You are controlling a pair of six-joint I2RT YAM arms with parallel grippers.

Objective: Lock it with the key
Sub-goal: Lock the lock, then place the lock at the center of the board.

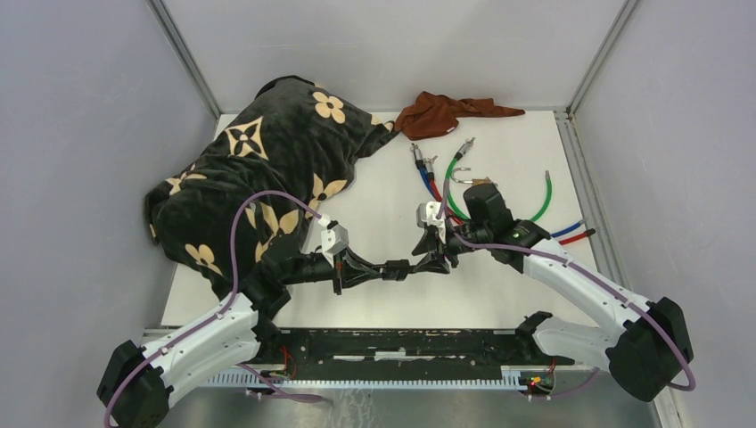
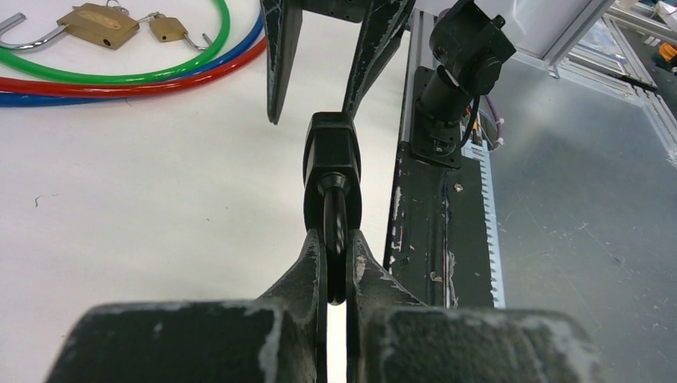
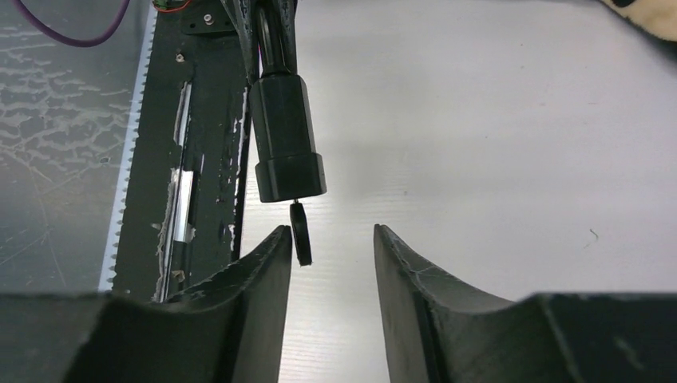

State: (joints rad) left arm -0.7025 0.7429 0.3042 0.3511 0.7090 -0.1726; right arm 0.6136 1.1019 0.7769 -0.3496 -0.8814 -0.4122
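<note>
Right wrist view gives us the nearest look at the key (image 3: 300, 236), yet only its small, dark, rounded head shows, seen edge-on. The blade is buried in the end face of the black lock (image 3: 286, 136), and we cannot make out whether it is turned. The lock is a smooth matt cylinder with a wider collar at the key end; its other end runs out of sight at the top of the frame. The right gripper (image 3: 331, 239) has its jaws apart on either side of the key head. The head hangs just beside one finger and clear of the other, and we cannot tell whether it touches.

From the left wrist camera we see the left gripper (image 2: 336, 247) clamped tight on the lock's dark curved shackle, with the body jutting beyond the fingertips above the white table (image 2: 160, 207). Its fingers (image 2: 307, 275) are rough black with scuffed pale edges. In the upper corner lie two brass padlocks (image 2: 100, 25), the larger one's steel shackle cut off by the frame, beside glossy green, red and blue cables (image 2: 160, 76).

In the top external view the lock's body shows between the two grippers. A dark plush blanket (image 1: 258, 169) with beige flowers is heaped at the left, and we cannot see under it. A crumpled rust-brown cloth (image 1: 446, 113) lies at the far edge.
</note>
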